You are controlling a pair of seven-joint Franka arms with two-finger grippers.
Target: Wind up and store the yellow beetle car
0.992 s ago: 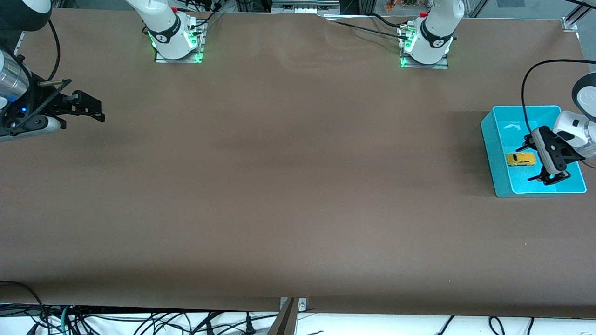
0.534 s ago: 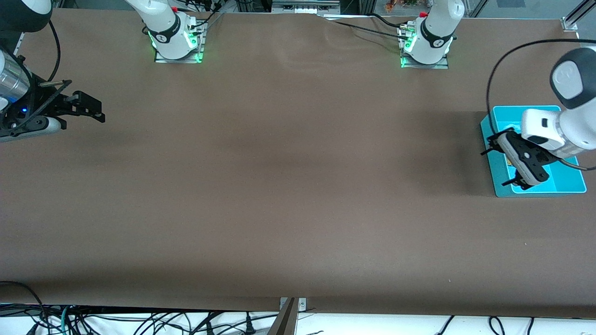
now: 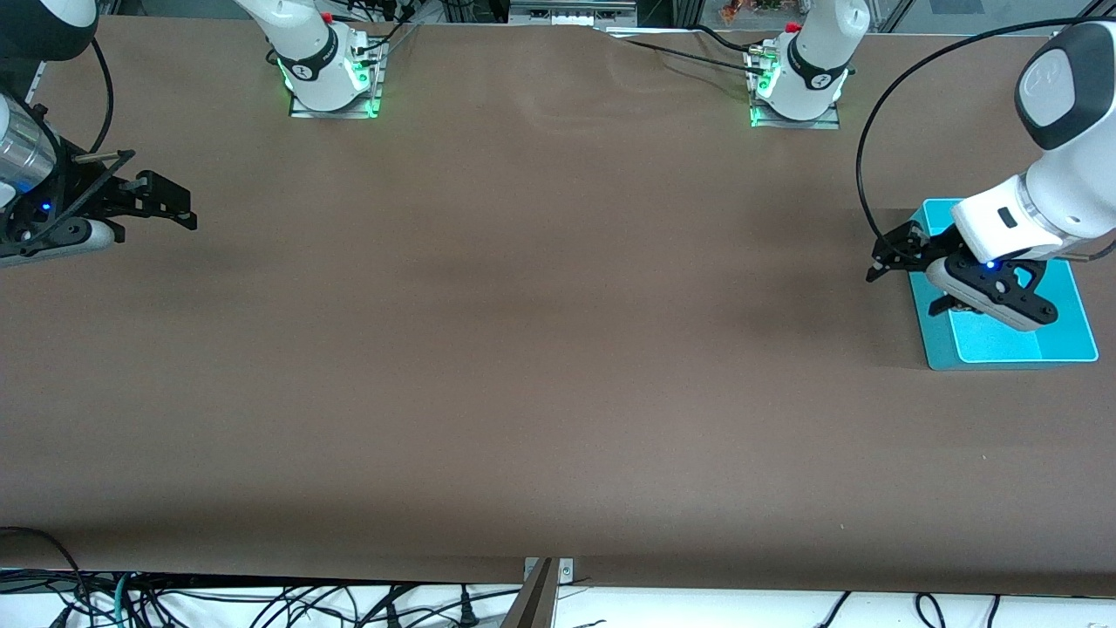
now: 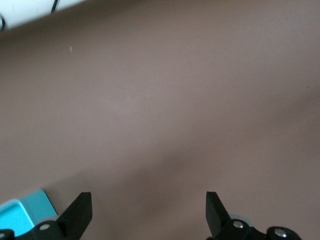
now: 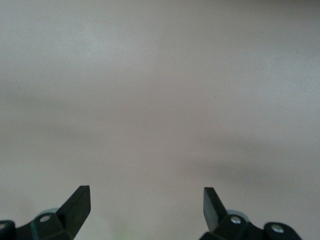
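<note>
The yellow beetle car is hidden; my left arm covers the spot in the teal bin (image 3: 1003,342) where it lay. My left gripper (image 3: 907,285) is open and empty, up over the bin's edge that faces the table's middle, pointing out over the brown table. In the left wrist view the left gripper (image 4: 147,212) shows wide-open fingers over bare table, with a corner of the bin (image 4: 22,215) beside one finger. My right gripper (image 3: 179,208) waits open and empty at the right arm's end of the table; the right wrist view (image 5: 146,207) shows only bare table between its fingers.
The brown table (image 3: 540,349) spans the whole view. The two arm bases (image 3: 331,74) stand along its edge farthest from the front camera. Cables hang below the edge nearest the front camera.
My left gripper has swung out of the bin toward the table's middle and turned outward, leaving the yellow car in the bin; the arm now hides the car. The right arm has not moved.
</note>
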